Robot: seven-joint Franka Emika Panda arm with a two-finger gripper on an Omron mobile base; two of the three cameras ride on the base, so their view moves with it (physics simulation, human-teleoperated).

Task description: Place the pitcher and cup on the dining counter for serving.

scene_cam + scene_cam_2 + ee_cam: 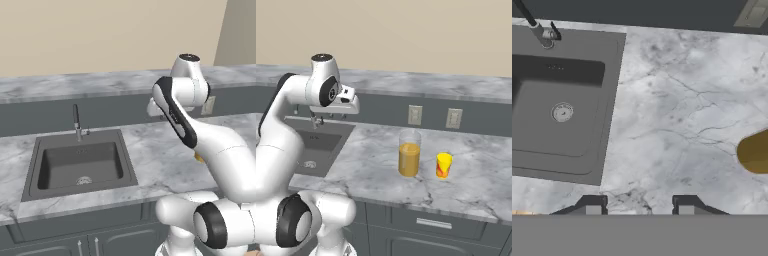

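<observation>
The pitcher [409, 153], tall and clear with orange liquid, stands on the lower marble worktop [376, 155] right of the sink. Just right of it is the small yellow cup [444, 165] with a red mark. My gripper [337, 116] hovers above the worktop near the sink's right edge, well left of the pitcher. In the hand view the gripper [638, 207] is open, its fingertips [592, 206] wide apart over bare marble, and the pitcher's orange lower part shows at the right edge. The dining counter [431, 85] runs raised behind the worktop.
A dark sink [30, 170] with a faucet [76, 122] is set into the worktop at left. Two wall outlets [415, 115] sit on the dark panel below the dining counter [75, 85]. Drawers and cabinet doors [431, 222] front the worktop.
</observation>
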